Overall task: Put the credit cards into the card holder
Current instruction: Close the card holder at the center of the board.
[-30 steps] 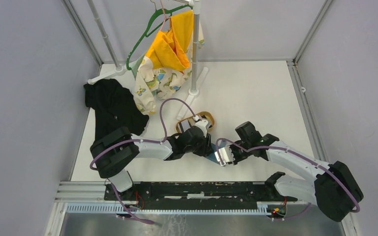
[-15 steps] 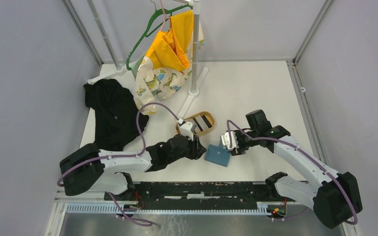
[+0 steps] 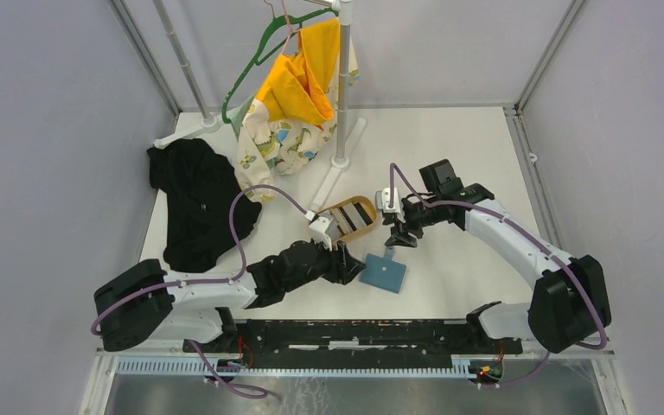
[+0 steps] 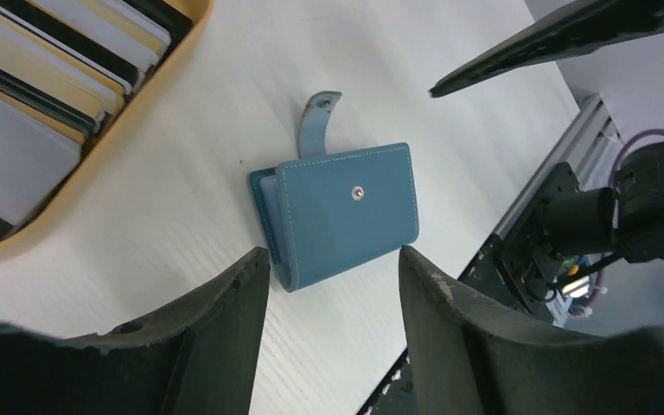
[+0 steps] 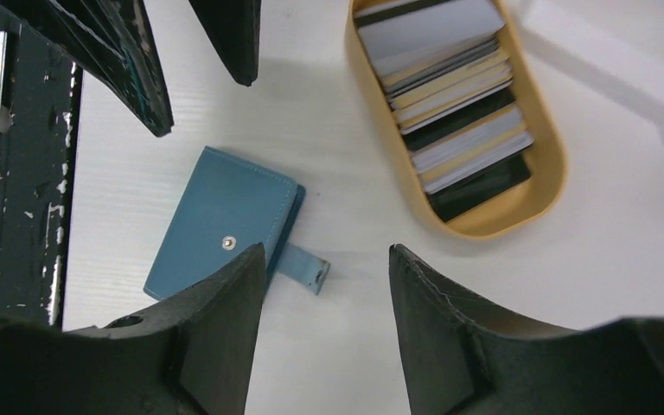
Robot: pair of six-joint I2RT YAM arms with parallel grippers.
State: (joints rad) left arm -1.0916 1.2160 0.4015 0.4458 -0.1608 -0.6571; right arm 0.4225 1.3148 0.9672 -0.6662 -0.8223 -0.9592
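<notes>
As far as these views let us judge, the task stands at or near its start, with no card seen in the holder. We find the credit cards (image 3: 351, 217) lying in an overlapping row inside the oval wooden tray (image 3: 373, 213), and the right wrist view shows that row (image 5: 454, 112) filling the tray from end to end, black, grey, white and tan. The card holder (image 3: 383, 274) lies flat on the table (image 3: 458, 164), just beside the near end of the tray but apart from it. It is folded shut, its snap stud showing on the upper face and its tab (image 4: 317, 121) unfastened and sticking out toward the tray. We cannot see into its pockets, so we cannot rule out a card inside; only a pale inner edge shows at the fold. The left gripper (image 3: 347, 262) sits low at the holder's left side, its jaws parted and empty, with the holder (image 4: 346, 212) framed between them in its own camera and not touched. The right gripper (image 3: 400, 235) hangs above the table between tray and holder, likewise parted and carrying nothing. In our judgement, all the work is outstanding: the holder must be opened and steadied, then each card lifted from the tray and slid into a pocket.
</notes>
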